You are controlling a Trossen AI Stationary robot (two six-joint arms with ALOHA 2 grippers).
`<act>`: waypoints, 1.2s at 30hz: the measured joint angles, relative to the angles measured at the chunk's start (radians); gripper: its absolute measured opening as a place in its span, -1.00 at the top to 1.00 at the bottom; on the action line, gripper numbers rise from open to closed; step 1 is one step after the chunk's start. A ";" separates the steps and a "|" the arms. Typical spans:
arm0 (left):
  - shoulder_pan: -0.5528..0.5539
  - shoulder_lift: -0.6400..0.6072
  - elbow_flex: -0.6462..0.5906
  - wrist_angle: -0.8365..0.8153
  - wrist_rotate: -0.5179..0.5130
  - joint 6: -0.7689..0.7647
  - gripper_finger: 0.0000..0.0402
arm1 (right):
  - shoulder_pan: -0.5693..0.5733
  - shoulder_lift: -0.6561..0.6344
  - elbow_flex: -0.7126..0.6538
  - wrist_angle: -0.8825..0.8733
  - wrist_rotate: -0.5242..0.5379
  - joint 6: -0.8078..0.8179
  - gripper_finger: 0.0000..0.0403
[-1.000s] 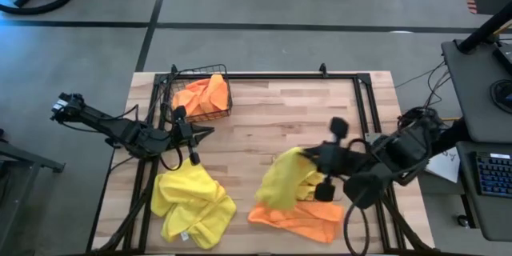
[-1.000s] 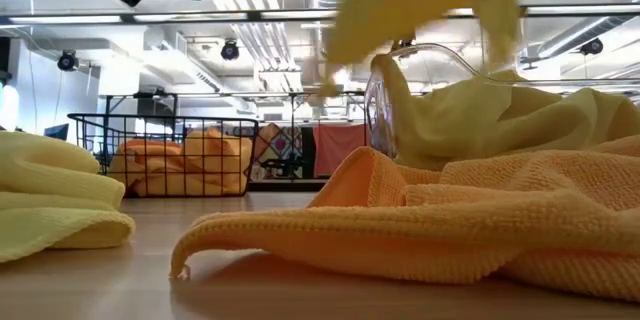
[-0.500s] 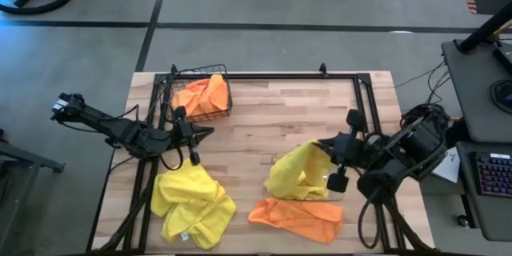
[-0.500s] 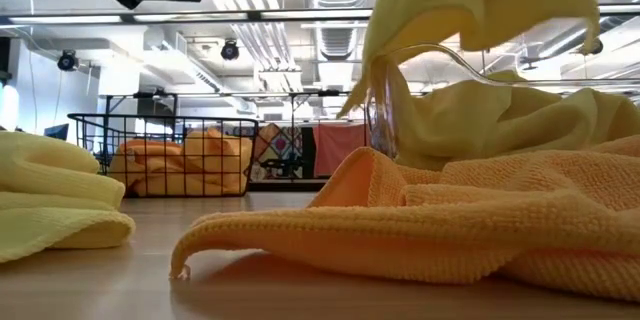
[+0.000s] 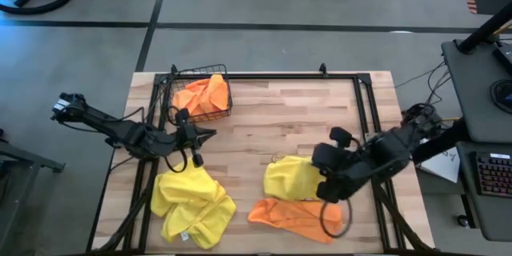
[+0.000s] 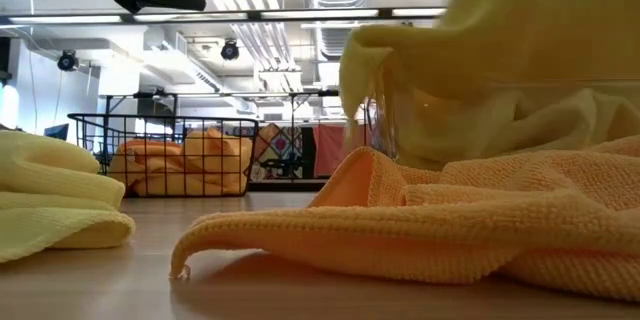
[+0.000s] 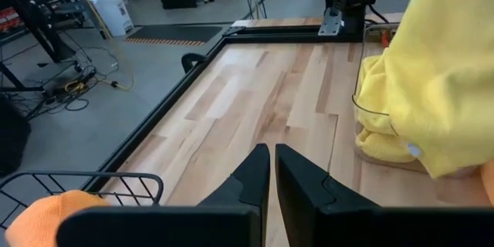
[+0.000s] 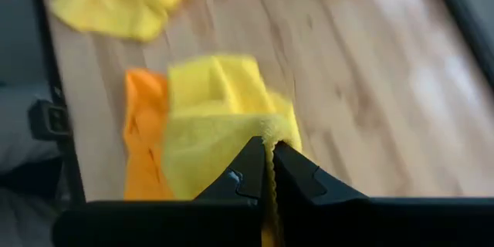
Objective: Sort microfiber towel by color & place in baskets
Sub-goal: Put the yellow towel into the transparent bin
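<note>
While right pincer point(image 8: 267, 171) pinches it, yellow towel point(image 5: 290, 178) drapes downward

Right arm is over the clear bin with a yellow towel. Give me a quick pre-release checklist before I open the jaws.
1. Grip: right gripper is shut on the yellow towel, an edge pinched between the fingers: ok.
2. Towel over the clear bin: it drapes onto the bin and its yellow contents: ok.
3. Towel fully inside the bin: cannot tell; a fold hangs over the rim in the low view.
4. Colour match: the bin shows only yellow; the wire basket holds orange: ok.
5. Left gripper shut, empty, parked beside the wire basket, away from the drop: ok.
6. Sorting finished: not ok; the orange towel and the yellow pile remain on the table.
</note>
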 joint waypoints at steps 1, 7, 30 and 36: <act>0.000 0.003 0.000 0.002 0.000 0.000 0.96 | -0.011 -0.006 -0.036 0.001 -0.023 0.025 0.96; 0.000 0.013 0.000 0.016 0.000 0.001 0.96 | -0.082 -0.030 -0.269 -0.001 -0.149 0.141 0.96; 0.000 0.013 0.002 0.020 -0.001 0.004 0.96 | -0.190 -0.033 -0.719 0.281 -0.219 0.141 0.60; 0.000 0.013 0.002 0.020 -0.001 0.005 0.96 | -0.192 -0.035 -0.640 0.194 -0.186 0.171 0.18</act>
